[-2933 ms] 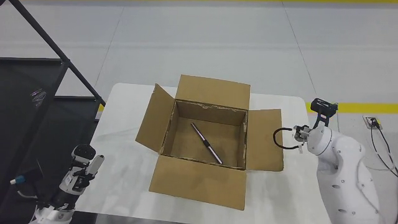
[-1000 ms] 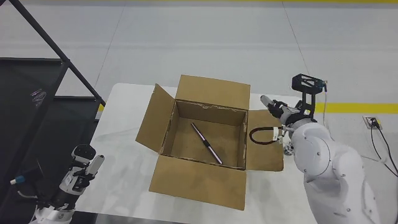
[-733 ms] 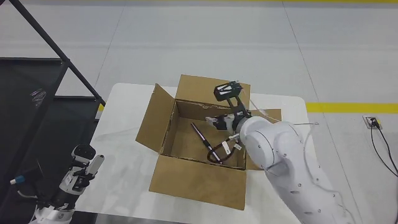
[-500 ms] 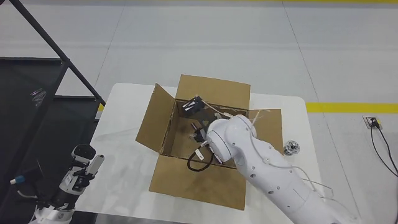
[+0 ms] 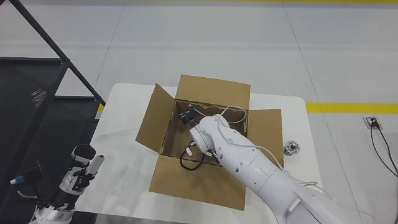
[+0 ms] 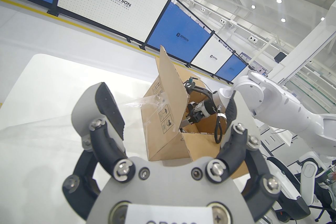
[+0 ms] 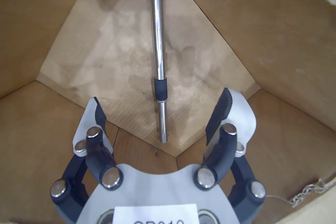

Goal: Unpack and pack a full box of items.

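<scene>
My right gripper (image 7: 160, 101) is down inside the box (image 5: 211, 90), fingers spread wide and holding nothing. They sit above the near end of the rod (image 7: 158, 51), one finger on each side, and I can't see either touching it. The rod lies flat on the box floor, diagonal to the walls, bright metal with a black band partway along. The box stands around the middle of the table (image 5: 124, 155) with all four flaps folded out. My left gripper (image 6: 168, 96) hangs off the table's near left corner, also wide open and empty, facing the box. A small silvery ball (image 5: 291, 147) sits near the table's right edge, just beside the right flap.
</scene>
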`<state>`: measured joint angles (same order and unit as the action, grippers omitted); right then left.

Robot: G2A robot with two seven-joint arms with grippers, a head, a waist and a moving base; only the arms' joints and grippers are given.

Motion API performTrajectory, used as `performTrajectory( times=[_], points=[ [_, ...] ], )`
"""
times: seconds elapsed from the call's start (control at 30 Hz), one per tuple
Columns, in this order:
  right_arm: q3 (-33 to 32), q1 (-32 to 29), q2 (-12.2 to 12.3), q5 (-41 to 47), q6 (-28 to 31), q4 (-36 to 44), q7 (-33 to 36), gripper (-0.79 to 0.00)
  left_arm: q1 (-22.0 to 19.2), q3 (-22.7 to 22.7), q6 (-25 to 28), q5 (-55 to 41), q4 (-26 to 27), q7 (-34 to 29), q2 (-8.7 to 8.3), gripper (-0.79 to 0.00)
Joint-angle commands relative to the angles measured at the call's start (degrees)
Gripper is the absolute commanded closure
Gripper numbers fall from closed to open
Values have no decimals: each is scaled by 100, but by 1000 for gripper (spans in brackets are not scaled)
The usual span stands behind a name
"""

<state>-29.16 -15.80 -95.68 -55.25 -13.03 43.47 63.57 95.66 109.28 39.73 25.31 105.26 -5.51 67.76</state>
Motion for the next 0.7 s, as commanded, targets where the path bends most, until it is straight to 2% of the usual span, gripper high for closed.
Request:
performTrajectory(
  times=[0.0,0.07,0.1,0.13,0.2,0.67],
  points=[
    [20,43,-99,73,0,-297,-76,-459,0,0,0,0,0,0,0,-785],
    [27,76,-193,150,14,-549,-198,-489,0,0,0,0,0,0,0,-785],
    [29,82,-237,184,14,-687,-268,-471,0,0,0,0,0,0,0,-785],
    [27,93,-281,224,25,-808,-335,-409,0,0,0,0,0,0,0,-785],
    [0,118,-361,335,75,-1055,-458,-379,0,0,0,0,0,0,0,-785],
    [-125,267,-776,688,365,-2253,-1122,-345,0,0,0,0,0,0,0,-785]
  ],
)
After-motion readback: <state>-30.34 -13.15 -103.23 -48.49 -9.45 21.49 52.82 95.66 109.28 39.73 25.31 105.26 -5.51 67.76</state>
